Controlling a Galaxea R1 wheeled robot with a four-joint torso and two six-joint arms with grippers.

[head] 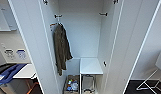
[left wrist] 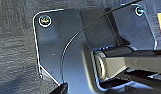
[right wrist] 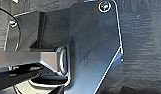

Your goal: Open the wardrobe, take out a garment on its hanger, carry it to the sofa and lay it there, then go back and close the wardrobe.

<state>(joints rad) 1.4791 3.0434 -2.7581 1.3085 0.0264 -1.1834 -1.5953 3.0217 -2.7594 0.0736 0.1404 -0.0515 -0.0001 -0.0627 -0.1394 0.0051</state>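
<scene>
Your wardrobe stands open right in front of you, both white doors swung wide, and inside it an olive-green jacket hangs from the rail at the left, with a white shelf low on the right and a box of small items on the floor beneath the jacket. To the left of the wardrobe you have a blue bag by a white table, and at far right the legs of a white chair. From both wrist views you get dark carpet behind the robot's own plate, so you cannot tell whether either gripper is open or closed.
</scene>
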